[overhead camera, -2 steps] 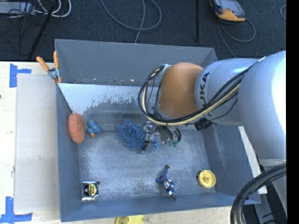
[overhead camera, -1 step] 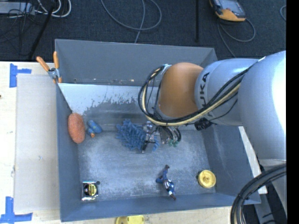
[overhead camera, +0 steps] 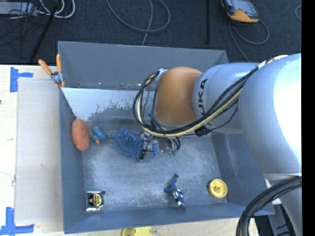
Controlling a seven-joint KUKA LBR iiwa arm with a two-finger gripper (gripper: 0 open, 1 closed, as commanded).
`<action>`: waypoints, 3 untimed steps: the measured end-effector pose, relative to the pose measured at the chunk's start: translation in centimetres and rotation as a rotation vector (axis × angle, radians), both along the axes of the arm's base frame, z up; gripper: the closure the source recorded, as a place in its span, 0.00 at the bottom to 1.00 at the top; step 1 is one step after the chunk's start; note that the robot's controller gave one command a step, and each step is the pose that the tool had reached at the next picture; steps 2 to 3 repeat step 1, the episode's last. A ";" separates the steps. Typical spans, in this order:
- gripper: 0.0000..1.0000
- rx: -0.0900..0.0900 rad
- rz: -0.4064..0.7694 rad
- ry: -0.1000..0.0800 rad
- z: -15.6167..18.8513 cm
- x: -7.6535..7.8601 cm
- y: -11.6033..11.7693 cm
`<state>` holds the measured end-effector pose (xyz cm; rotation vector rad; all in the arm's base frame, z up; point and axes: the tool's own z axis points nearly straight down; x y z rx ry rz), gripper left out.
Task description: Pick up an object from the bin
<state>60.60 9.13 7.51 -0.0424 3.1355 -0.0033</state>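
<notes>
My gripper (overhead camera: pixel 145 150) pokes out from under the orange wrist cover, down at the right edge of a blue shaggy cloth-like thing (overhead camera: pixel 127 140) in the middle of the bin. The finger tips touch or sink into that blue thing, and nothing shows clearly between them. A small blue and orange item (overhead camera: pixel 98 134) lies just left of the blue thing. Something small and green (overhead camera: pixel 172 151) peeks out beside the gripper on its right.
An orange oval sponge-like lump (overhead camera: pixel 80 134) rests against the left wall. A small tape measure (overhead camera: pixel 94 199) sits in the near left corner, a blue and white toy figure near the front wall, and a yellow round cap (overhead camera: pixel 217 188) at the front right.
</notes>
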 end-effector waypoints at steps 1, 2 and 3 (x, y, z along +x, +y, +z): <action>1.00 0.001 0.024 -0.001 15.7 0.4 -5.0; 1.00 0.001 0.024 -0.001 15.7 0.4 -5.0; 1.00 0.001 0.024 -0.001 15.7 0.4 -5.0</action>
